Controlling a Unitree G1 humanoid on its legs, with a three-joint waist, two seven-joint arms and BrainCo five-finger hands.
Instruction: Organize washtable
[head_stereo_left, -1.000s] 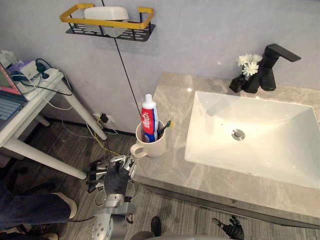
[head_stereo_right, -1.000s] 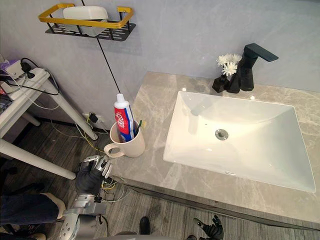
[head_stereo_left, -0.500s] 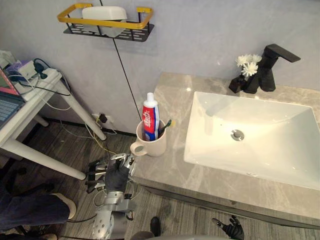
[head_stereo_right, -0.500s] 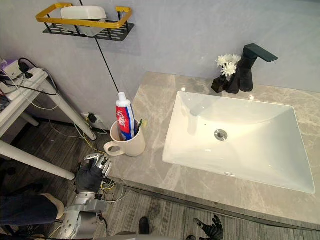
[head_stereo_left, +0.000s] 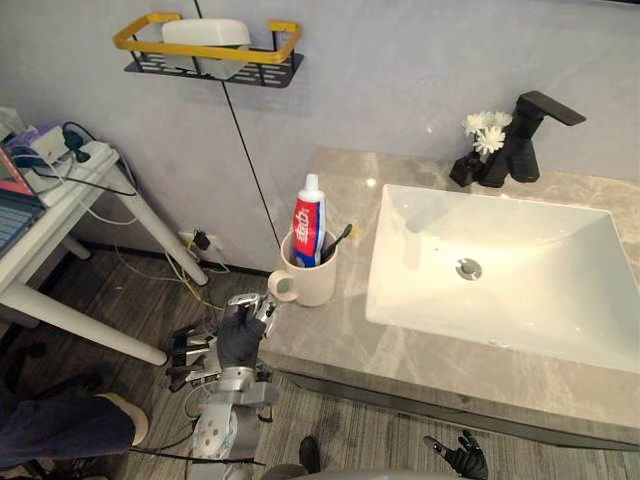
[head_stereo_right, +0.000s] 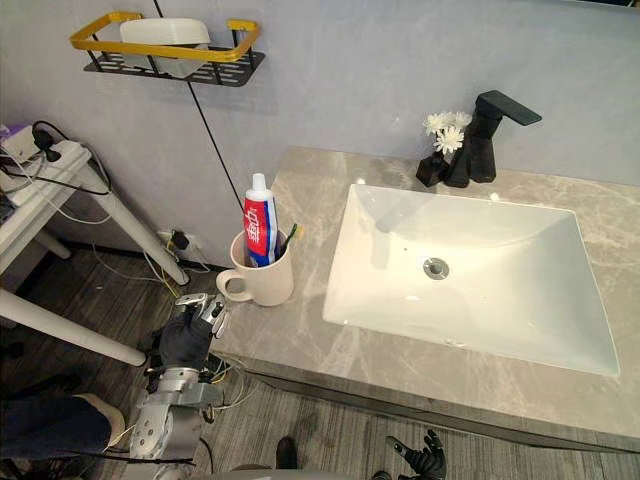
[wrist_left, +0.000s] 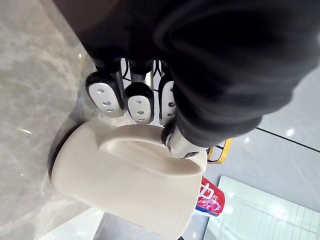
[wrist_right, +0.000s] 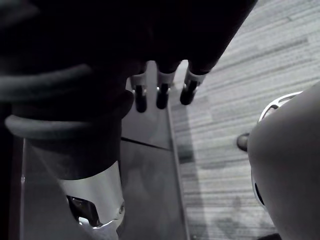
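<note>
Plainly, the left hand (head_stereo_left: 238, 338) hung off the front-left corner of the counter (head_stereo_left: 340, 345) with its fingers curled closed, grasping nothing. Their tips were just beside the handle (head_stereo_left: 281, 290) of the cream mug (head_stereo_left: 312, 280); whether they touched it I could not tell. The mug stood upright near that edge, left of the sink (head_stereo_left: 520, 300), so a sideways nudge at the handle would likely tip it or slide it off. Its handle pointed toward the hand. Inside, the toothpaste tube (head_stereo_left: 308, 220) stood nearly vertical, cap up, and the toothbrush (head_stereo_left: 338, 240) leaned sinkward. The right hand (head_stereo_left: 462, 458) hung slack below the counter's front.
</note>
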